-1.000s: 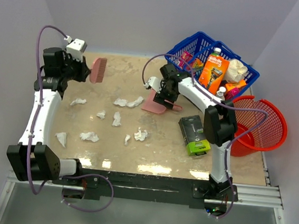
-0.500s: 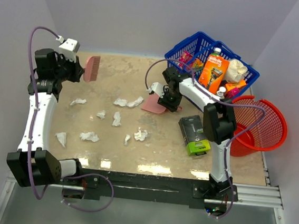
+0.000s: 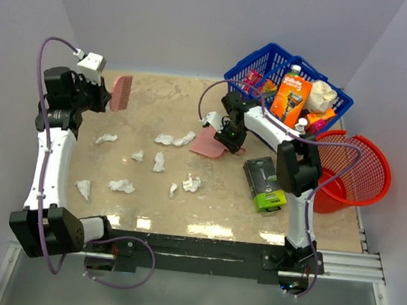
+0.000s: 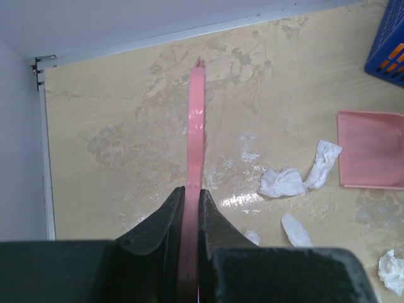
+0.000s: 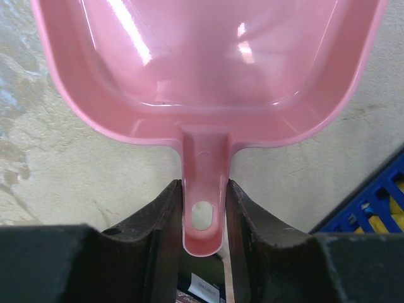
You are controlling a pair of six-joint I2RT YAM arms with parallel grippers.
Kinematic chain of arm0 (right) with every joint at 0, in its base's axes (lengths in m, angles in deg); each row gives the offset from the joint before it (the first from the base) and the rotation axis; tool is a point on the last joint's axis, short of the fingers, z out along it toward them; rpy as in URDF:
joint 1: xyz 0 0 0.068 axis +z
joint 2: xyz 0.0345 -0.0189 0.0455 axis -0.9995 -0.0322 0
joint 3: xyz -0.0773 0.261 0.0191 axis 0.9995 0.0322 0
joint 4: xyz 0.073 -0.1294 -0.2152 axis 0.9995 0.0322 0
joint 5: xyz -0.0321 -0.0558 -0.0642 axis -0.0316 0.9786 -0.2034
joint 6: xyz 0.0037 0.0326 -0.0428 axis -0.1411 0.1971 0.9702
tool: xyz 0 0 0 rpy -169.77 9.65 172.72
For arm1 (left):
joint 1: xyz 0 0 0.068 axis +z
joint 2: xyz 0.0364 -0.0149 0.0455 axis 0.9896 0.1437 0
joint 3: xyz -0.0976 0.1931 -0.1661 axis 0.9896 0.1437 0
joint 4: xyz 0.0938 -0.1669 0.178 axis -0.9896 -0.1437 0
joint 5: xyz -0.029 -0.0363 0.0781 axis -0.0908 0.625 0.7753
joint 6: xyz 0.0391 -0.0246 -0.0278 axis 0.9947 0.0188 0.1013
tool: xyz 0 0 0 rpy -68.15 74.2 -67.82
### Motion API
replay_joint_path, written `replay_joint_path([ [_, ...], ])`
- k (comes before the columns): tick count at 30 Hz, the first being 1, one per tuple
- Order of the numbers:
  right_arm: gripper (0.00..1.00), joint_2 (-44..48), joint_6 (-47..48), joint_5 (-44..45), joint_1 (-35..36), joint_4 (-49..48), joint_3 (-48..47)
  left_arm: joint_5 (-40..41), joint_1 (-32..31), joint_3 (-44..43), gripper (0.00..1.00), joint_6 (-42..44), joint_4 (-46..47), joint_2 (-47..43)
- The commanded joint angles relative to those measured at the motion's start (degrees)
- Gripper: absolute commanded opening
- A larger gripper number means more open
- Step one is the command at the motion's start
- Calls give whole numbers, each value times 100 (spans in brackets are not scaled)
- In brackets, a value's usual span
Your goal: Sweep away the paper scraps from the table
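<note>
Far-left over beige stone-look table: left claw pinches pink plastic brush; right claw pinches pink plastic dustpan by its handle.

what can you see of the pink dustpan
The dustpan is glossy pink plastic: a shallow square pan with rounded corners, raised walls and a short handle with a hanging hole. It is empty. The right gripper is shut on the handle, and the open lip faces the paper scraps lying beside it on the table.
</note>
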Motion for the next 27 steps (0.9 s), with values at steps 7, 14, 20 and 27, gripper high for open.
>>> replay_joint_path([
  [7, 25, 819, -745, -162, 8, 209, -63, -180, 80, -118, 0, 115, 87, -353],
  [14, 25, 1320, -1080, -302, 95, 648, 139, -251, 124, -56, 0, 106, 104, -423],
  [20, 23, 1917, -1116, 5, 105, 1000, 613, -312, 186, -12, 0, 124, 113, -380],
  [27, 22, 2665, -229, -30, 157, 1466, 1447, -523, 194, -47, 0, 115, 253, -81],
])
